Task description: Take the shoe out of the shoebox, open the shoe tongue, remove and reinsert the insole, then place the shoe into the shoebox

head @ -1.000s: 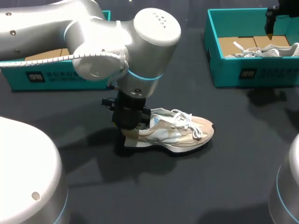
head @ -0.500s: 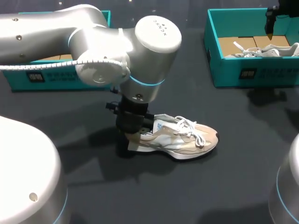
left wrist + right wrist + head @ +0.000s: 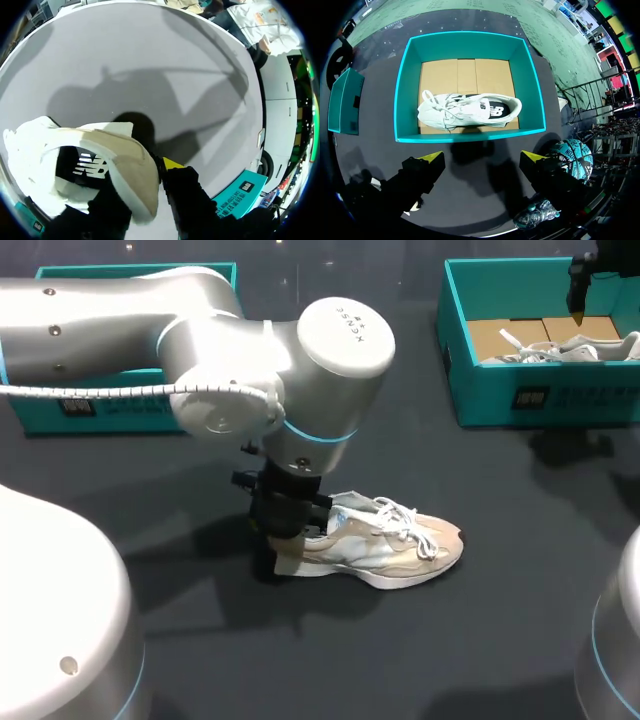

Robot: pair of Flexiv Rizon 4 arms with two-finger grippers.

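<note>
1. The shoe (image 3: 385, 545) sits sole-down on the dark table (image 3: 480, 640), out of both boxes. Its toe points away from the left gripper (image 3: 283, 532), which holds it by the heel (image 3: 132, 165).
2. The hold is a thin pinch. One yellow-tipped finger (image 3: 172, 163) presses the outside of the heel wall and the other seems to be down inside the collar. The soft collar could fold or slide out from between the fingers if the arm lifts or swings, and the long toe end would then droop and twist free.
3. The inner finger rests over the insole (image 3: 82, 167). Any drag from it could bunch or half-pull the insole before the tongue is opened.
4. The laces (image 3: 405, 515) lie loose ahead of the fingers and could catch on a fingertip reaching for the tongue.
5. Holding the heel alone leaves the tongue shut. It needs the other hand, and the right gripper (image 3: 484, 167) is well away with its fingers spread wide and empty.
6. Ahead of those spread fingers is a teal shoebox (image 3: 470, 135) already containing a second shoe (image 3: 470, 111). If the arm descends there it may grab the wrong shoe.
7. The other shoebox (image 3: 100, 405) lies beyond the left arm, which could clip its wall when it swings back.
</note>
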